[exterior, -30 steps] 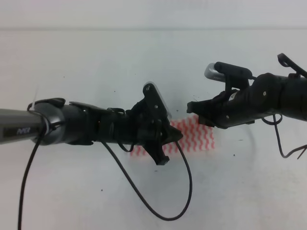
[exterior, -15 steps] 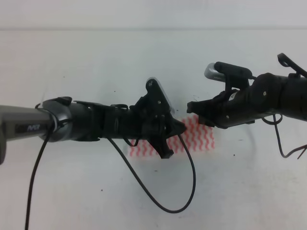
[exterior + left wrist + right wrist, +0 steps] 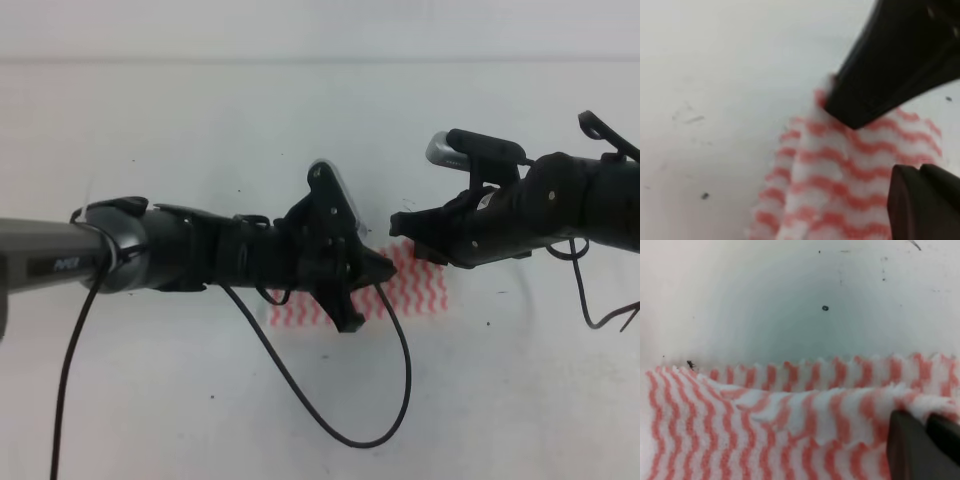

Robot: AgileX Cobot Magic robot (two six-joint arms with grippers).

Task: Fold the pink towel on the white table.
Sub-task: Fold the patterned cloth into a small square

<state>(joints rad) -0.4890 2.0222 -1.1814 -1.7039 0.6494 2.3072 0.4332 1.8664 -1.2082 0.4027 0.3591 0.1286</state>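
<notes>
A: What is on the left side of the scene?

B: The left arm comes in from the left edge, a long black and grey tube with a thin black cable (image 3: 300, 400) that hangs from it in a loop down to the large flat white table (image 3: 200, 120). At its end the left gripper (image 3: 368, 268) stands over the left part of the thin pink-red and white cloth with wavy stripes, the pink towel (image 3: 425, 290).

A: Is this gripper open or closed?

B: In the left wrist view one black finger (image 3: 890, 70) presses on the far edge of the towel (image 3: 840, 175), and the second finger (image 3: 922, 200) is lower at the right, with striped cloth between them. The jaws look parted, but I cannot tell if they pinch the cloth.

A: Where does the towel lie?

B: Near the middle of the table, between the two arms and partly hidden under both. In the high view its left part shows below the left arm and its right part below the right gripper (image 3: 405, 228).

A: And the right side?

B: The right arm reaches in from the right edge. In the right wrist view its dark fingertips (image 3: 922, 445) are close together at the lower right, with a raised fold of the towel (image 3: 765, 425) meeting them. One layer lies flat behind this fold. The jaws seem to hold the towel's edge.
</notes>
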